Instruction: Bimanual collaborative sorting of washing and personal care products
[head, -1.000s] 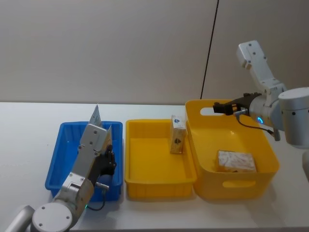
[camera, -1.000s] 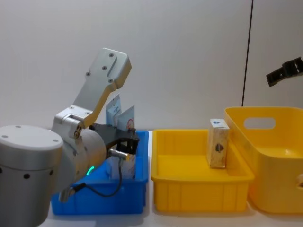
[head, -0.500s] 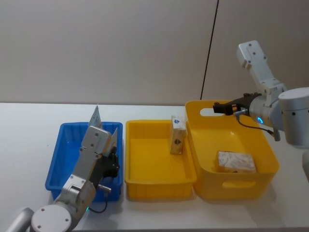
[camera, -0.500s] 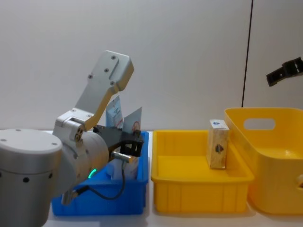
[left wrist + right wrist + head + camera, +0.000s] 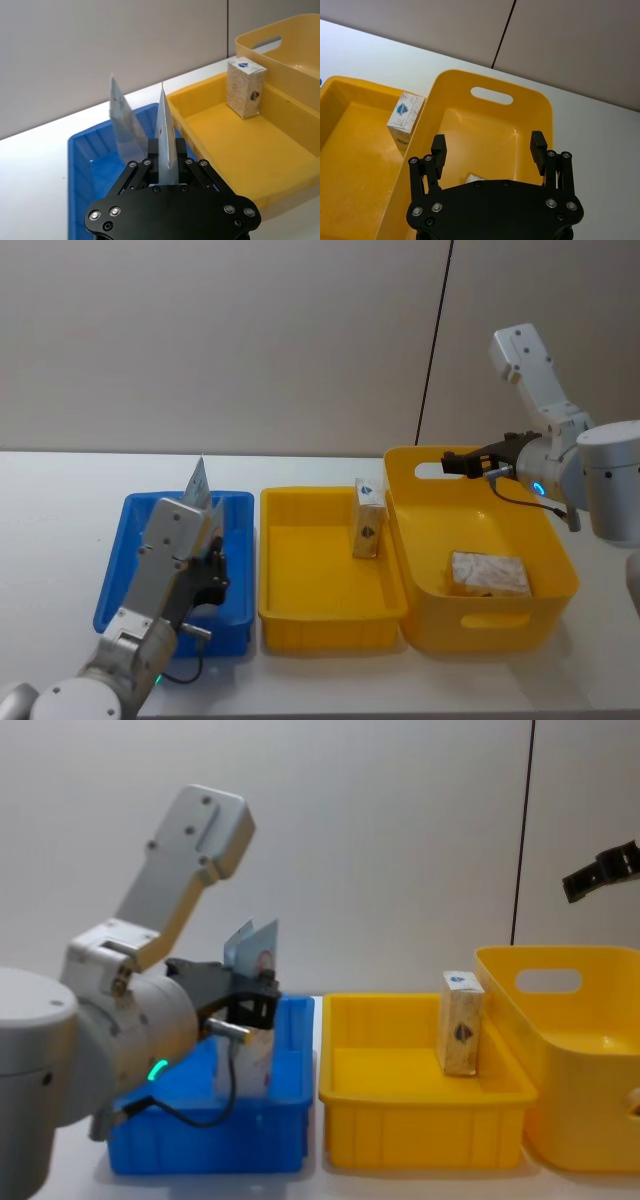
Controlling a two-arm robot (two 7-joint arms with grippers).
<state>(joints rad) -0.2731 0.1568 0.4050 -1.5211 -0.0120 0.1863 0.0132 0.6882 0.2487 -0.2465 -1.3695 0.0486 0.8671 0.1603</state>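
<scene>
No writing can be read on anything; the tube carries a round red mark near its flat crimped end, and the box has a blue emblem on its top and a dark diamond mark on its side, the print too small to make out. The left gripper is held over the blue bin, its forearm slanting up from the robot's left; its jaws are clamped on the tube, which stands upright with the crimped end uppermost. A second tube stands just behind it in the same bin, tilted; whether the two touch cannot be told. The box stands upright in the shallow yellow tray, against the tray's right wall, beside the deep yellow bin; a pale patterned packet lies on that bin's floor. The right gripper hangs level above the deep bin's far rim, elbow raised high, pointing toward the robot's left; its jaws stand wide apart with nothing between them.
</scene>
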